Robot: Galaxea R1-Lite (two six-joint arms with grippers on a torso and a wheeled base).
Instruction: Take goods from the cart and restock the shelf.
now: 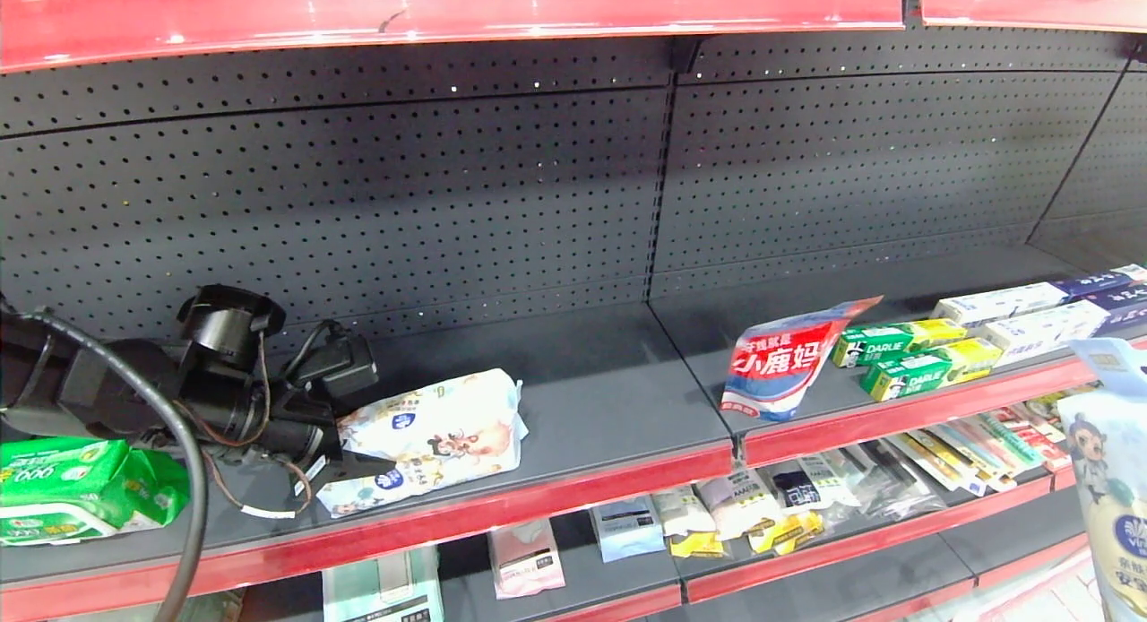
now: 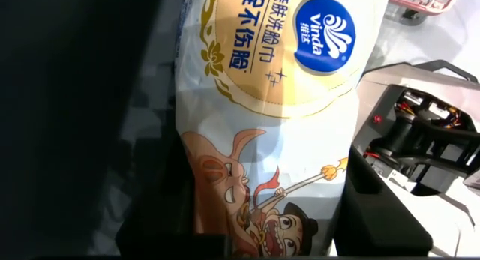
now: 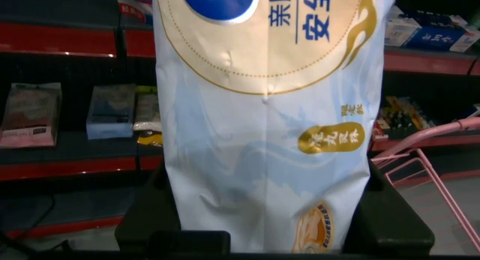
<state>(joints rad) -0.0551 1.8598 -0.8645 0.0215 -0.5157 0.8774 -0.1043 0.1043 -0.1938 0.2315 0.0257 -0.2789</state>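
White pack [image 1: 439, 438] is laid on shelf [image 1: 609, 398], lower left, clasped by left gripper [image 1: 358, 425]; second pack [image 1: 1107, 479], held by right gripper [image 3: 266, 219], is not yet shelved.

Green pack [image 1: 63, 496] partly beyond the head view's edge (pale pouch [image 1: 1107, 479] too).

A dark grey pegboard back panel [image 1: 403, 183] rises behind the grey shelf deck [image 1: 600, 380], split by an upright seam [image 1: 661, 174]. Red strips [image 1: 556, 501] edge each tier's front. Overhead, a glossy red board [image 1: 448, 12] catches small bright glints of light. A lower tier [image 1: 618, 582] runs beneath.
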